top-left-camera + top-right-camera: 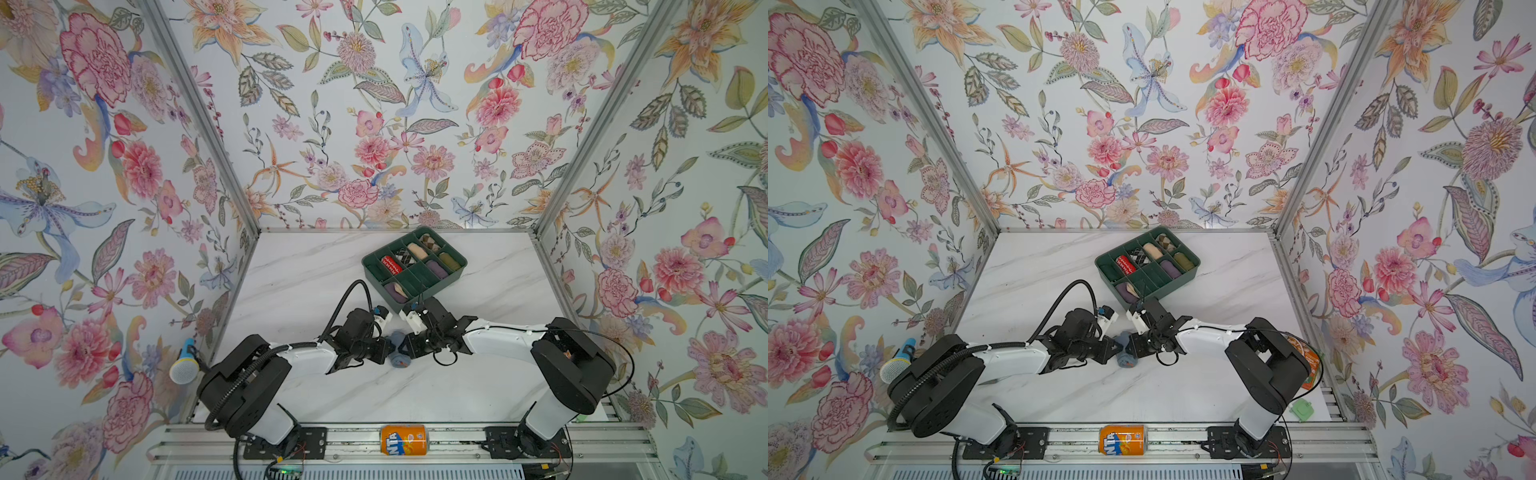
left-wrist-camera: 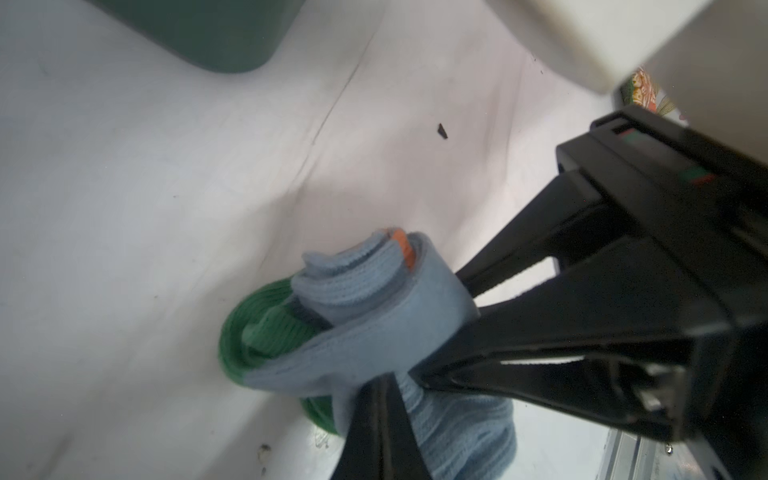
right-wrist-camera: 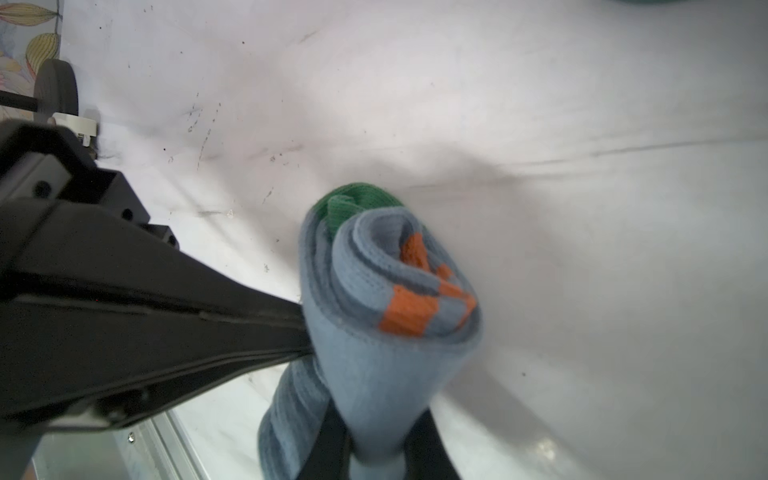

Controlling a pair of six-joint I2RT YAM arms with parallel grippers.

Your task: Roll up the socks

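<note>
Two tools flank the socks (image 3: pixel 374 332): left tool (image 3: pixel 297 328) pinches the outer wrap, right tool (image 3: pixel 376 453) clamps astride the roll.

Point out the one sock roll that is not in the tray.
The grey-blue roll with green toe and orange stripes, out at mid-table; the rest sit in compartments of the green tray.

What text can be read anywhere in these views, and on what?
"NTA" on the orange can, which lies on its side; the letters before it curve out of view.
Orange packet: print too blurred to read.
No other text shows.
</note>
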